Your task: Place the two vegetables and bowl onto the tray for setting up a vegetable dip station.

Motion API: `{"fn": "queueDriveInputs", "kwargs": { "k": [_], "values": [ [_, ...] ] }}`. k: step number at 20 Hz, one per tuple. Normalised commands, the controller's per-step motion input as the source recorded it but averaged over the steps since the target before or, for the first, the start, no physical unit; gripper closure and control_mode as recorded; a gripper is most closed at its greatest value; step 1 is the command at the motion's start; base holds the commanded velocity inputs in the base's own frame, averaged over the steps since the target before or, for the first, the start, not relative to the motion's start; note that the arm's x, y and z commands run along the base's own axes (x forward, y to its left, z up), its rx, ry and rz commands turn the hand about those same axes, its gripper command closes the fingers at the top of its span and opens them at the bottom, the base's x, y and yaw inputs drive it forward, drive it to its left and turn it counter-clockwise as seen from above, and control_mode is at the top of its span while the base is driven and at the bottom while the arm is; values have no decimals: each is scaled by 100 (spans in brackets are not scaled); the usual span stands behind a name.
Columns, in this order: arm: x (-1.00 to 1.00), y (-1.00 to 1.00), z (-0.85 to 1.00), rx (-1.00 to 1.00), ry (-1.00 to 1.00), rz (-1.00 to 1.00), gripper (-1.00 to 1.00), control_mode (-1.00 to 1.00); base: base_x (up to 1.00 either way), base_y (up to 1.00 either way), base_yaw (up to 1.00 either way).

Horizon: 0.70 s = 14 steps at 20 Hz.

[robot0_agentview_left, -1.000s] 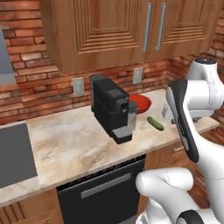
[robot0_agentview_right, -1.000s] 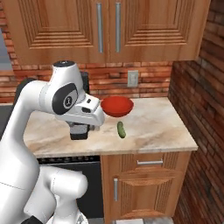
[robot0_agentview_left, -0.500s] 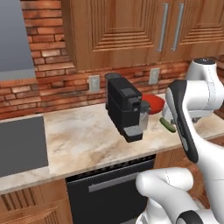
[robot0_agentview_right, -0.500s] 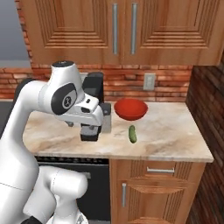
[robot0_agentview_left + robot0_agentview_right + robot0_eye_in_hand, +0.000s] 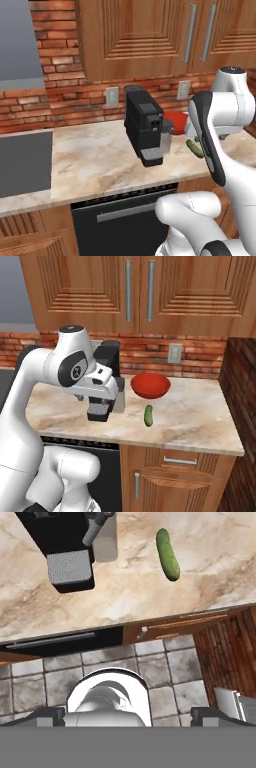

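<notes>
I had driven the base left, so the cucumber [image 5: 148, 415] and red bowl [image 5: 150, 385] shifted rightward in the right base view; neither had moved on the counter [image 5: 200, 421]. The gripper's jaws stood fully spread, holding nothing; approach remained

Legible text, labels, brands, numbers, signs: none; the coffee machine [image 5: 145, 127] carries no readable marking on its black front; the cabinet doors [image 5: 135, 291] and wall outlets [image 5: 174, 353] are plain. The cucumber [image 5: 167, 554], bowl [image 5: 150, 385] and marble counter [image 5: 195, 416] bear no lettering either.
</notes>
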Motion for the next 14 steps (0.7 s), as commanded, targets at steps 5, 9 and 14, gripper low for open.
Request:
{"fn": "queueDriveInputs", "kwargs": {
  "k": [5,9,14],
  "values": [
    [0,0,0,0,0,0,-100,100,32,-46,9],
    [0,0,0,0,0,0,-100,100,30,-38,2],
    [0,0,0,0,0,0,-100,100,27,-30,2]
  ]
}}
